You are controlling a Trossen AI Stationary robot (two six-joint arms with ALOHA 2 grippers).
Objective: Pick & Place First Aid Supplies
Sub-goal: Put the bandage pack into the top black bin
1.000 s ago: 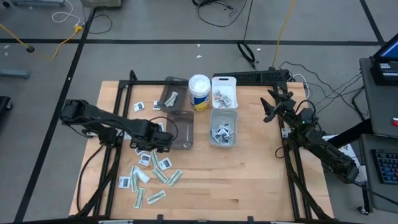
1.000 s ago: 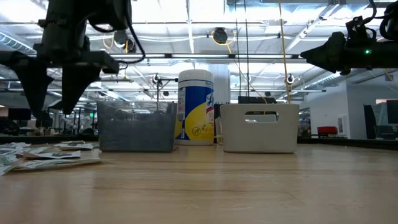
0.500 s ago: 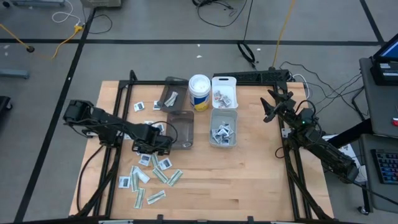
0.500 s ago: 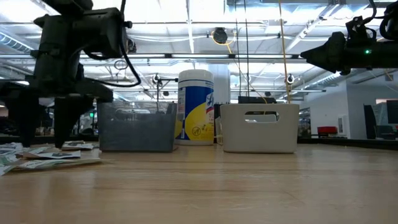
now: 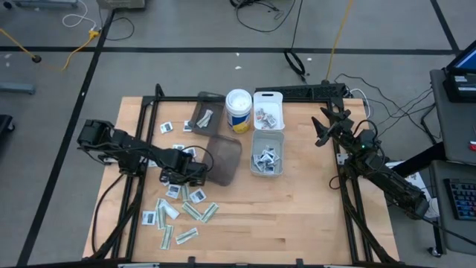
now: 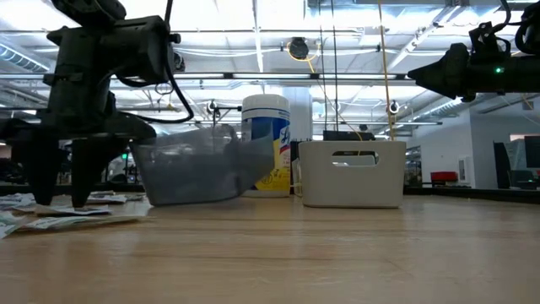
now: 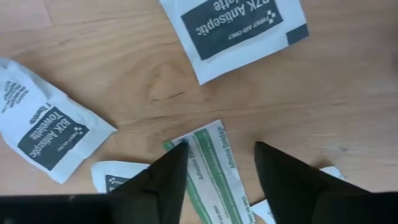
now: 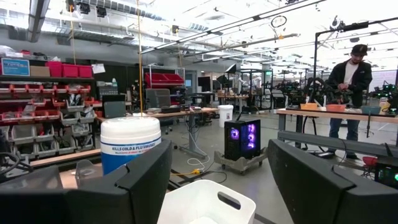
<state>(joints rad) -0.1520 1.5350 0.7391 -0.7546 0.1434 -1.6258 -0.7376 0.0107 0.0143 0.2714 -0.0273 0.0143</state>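
Many first aid supplies, white square packets and green-white strips [image 5: 182, 208], lie flat at the table's near left. My left gripper [image 5: 178, 175] points straight down among them. It is open, with one finger on each side of a green-white strip [image 7: 214, 171] that lies on the wood. White towelette packets [image 7: 239, 31] lie around it. Right beside this gripper, a smoky bin [image 5: 225, 158] stands tipped, its right end raised [image 6: 257, 165]. My right gripper [image 8: 217, 149] waits open, raised at the far right [image 5: 321, 126]. My left gripper comes from above with its fingers [image 7: 168, 174] across the green-white strip. I cannot tell whether the tips touch the strip. The smoky bin's left rim [image 5: 207, 160] lies close against the gripper's side; the gripper itself hides the place of contact.
A clear bin [image 5: 202, 115] with one strip, a wipes canister [image 5: 238, 110] and two white bins [image 5: 268, 112] [image 5: 266, 158] holding packets stand at the far middle. More white packets [image 5: 166, 128] lie far left. Bare wood spreads near the middle and right.
My left gripper has come down onto the packets, and its fingers have drawn a little closer together. The smoky bin beside it has tipped: its right end has risen off the table while its left end stays down.
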